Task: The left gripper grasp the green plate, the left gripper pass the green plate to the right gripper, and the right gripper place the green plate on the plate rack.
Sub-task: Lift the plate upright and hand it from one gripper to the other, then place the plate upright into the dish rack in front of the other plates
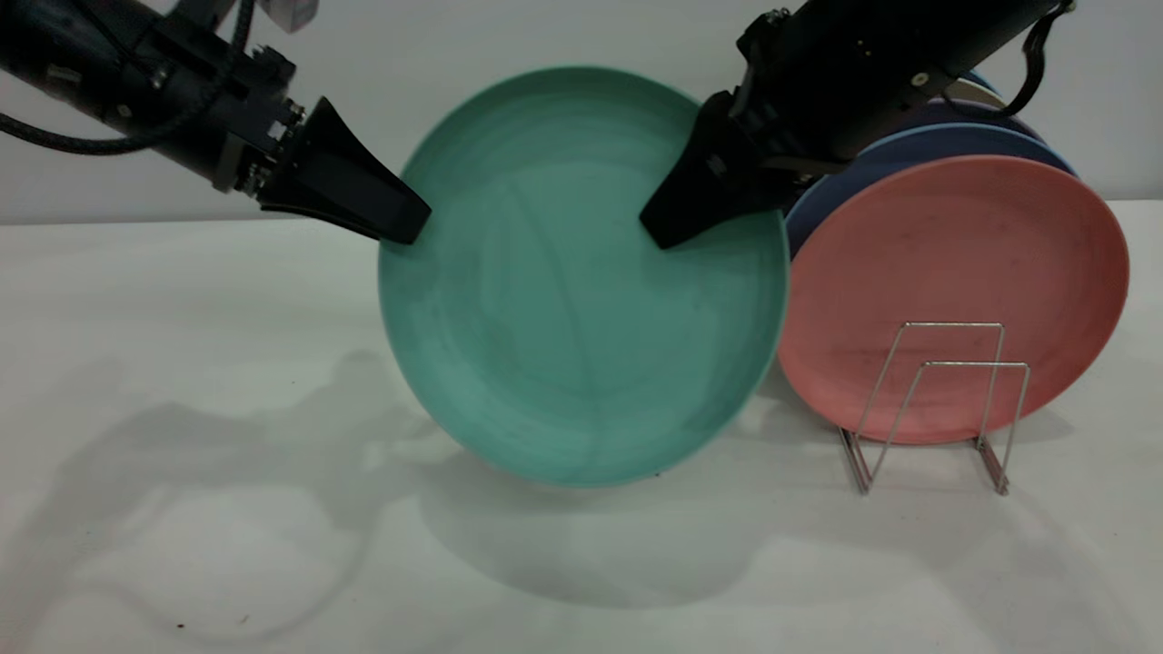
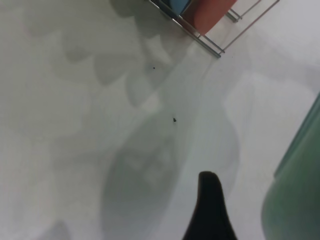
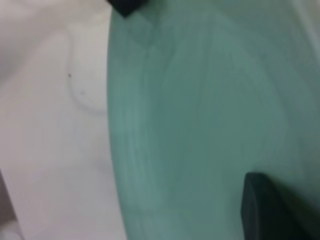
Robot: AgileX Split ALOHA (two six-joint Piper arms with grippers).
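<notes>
The green plate stands upright in the air above the table, between the two arms. My right gripper is shut on its upper right part; one finger lies flat on the plate's face. My left gripper is at the plate's left rim and is open: in the left wrist view its finger stands apart from the plate's edge. Its other finger is hidden. The plate rack stands on the table at the right.
A pink plate leans upright in the rack, with blue plates behind it, close to the green plate's right rim. The rack's two front wire loops hold nothing. The white table spreads to the left and front.
</notes>
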